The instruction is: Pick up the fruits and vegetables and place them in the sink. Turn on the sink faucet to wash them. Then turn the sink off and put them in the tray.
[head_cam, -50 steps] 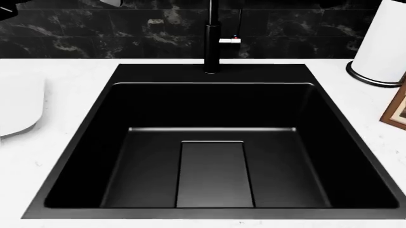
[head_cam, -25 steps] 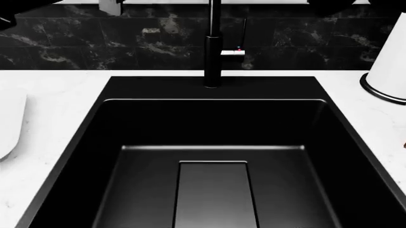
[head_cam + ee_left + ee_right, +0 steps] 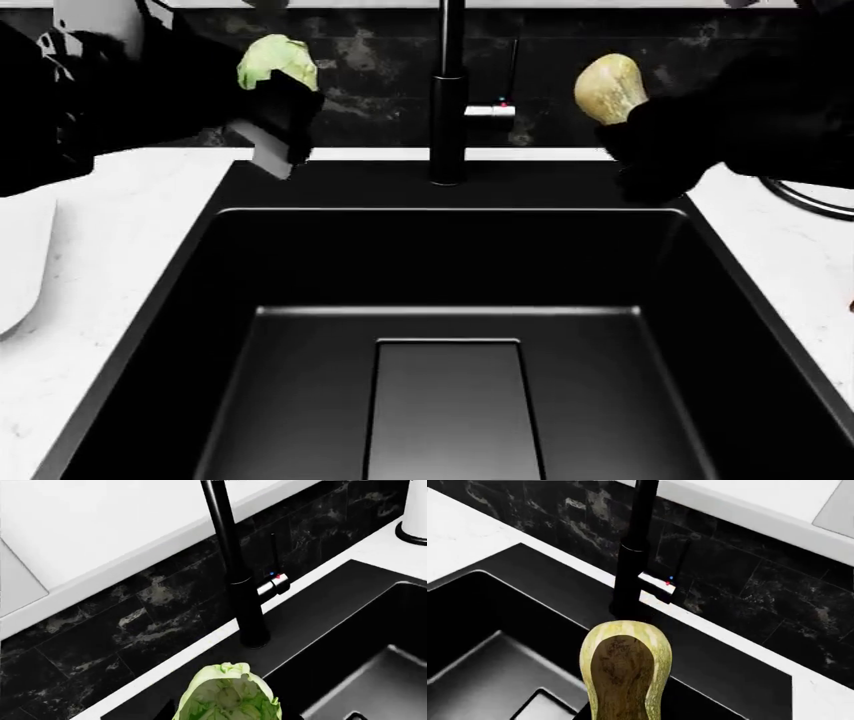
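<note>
We hold the cabbage (image 3: 278,60) in our left hand (image 3: 274,125) and the squash (image 3: 609,88) in our right hand (image 3: 654,140), both above the sink's (image 3: 214,260) back edge, flanking the faucet (image 3: 447,110).

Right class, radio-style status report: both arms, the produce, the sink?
Left tool shut on cabbage. Right tool shut on squash. Both held above sink rear edge, flanking faucet. Basin bare, nothing blocking.

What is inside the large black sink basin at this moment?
Inside the matte black rectangular sink only its flat rectangular drain plate shows. The near part of the floor is out of frame, so I cannot tell there.
</note>
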Tool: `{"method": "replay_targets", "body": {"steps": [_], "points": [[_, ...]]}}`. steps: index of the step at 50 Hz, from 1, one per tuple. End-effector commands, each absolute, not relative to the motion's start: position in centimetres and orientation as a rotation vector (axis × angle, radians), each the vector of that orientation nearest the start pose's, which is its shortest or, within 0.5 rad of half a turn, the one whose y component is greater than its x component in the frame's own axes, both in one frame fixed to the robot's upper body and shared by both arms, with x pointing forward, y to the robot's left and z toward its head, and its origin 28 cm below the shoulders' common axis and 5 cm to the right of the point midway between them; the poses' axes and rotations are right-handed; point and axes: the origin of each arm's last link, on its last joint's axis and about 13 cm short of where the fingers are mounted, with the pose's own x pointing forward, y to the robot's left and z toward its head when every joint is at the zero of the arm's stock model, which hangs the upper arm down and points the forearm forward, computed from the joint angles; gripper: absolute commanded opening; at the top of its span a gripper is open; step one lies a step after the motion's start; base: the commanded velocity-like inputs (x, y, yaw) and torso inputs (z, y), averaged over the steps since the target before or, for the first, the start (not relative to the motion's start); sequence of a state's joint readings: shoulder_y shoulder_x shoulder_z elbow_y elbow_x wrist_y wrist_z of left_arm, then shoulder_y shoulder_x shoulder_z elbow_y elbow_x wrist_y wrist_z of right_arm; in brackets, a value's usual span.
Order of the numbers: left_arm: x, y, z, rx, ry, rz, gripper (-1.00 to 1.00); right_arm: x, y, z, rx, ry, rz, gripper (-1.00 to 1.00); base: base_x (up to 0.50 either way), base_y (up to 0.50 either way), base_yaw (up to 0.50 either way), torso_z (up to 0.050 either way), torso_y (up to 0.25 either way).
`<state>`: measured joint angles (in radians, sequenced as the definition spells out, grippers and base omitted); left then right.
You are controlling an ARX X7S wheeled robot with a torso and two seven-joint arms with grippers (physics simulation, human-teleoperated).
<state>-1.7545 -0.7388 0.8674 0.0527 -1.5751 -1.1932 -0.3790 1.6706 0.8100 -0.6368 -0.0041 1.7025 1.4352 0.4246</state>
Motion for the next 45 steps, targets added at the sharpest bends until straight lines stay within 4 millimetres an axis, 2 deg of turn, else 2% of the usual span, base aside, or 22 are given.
{"method": "replay_targets", "body": {"steps": [1,5,12,24,31,35,45], "points": [[27.5,23.3,35.4,0.393,0.3,-0.515,-1.0,24.5,-17.7,35.5,-0.311,0.461,0.455,-1.0,0.0,0.0,0.0,0.0,0.0],[28.0,22.6,34.9,0.399,0.322,-0.535,-1.0,25.0,-17.5,35.0,-0.326,0.489,0.469,-1.0,0.0,0.0,0.0,0.003,0.003],[28.8,20.6,32.3,0.45,0.402,-0.614,-1.0,26.4,-16.3,32.5,-0.368,0.567,0.541,-1.0,0.0,0.0,0.0,0.0,0.001],[30.0,18.6,27.8,0.571,0.51,-0.687,-1.0,28.3,-15.2,28.9,-0.407,0.667,0.605,-1.0,0.0,0.0,0.0,0.001,0.001],[30.5,17.8,24.5,0.636,0.574,-0.718,-1.0,29.3,-14.6,26.2,-0.412,0.719,0.634,-1.0,0.0,0.0,0.0,0.0,0.001],[31.0,17.5,22.7,0.671,0.609,-0.726,-1.0,29.9,-14.2,23.9,-0.416,0.763,0.651,-1.0,0.0,0.0,0.0,0.0,0.002],[32.3,17.6,19.5,0.723,0.672,-0.708,-1.0,31.8,-13.1,20.6,-0.435,0.814,0.689,-1.0,0.0,0.0,0.0,0.001,0.001]]}}
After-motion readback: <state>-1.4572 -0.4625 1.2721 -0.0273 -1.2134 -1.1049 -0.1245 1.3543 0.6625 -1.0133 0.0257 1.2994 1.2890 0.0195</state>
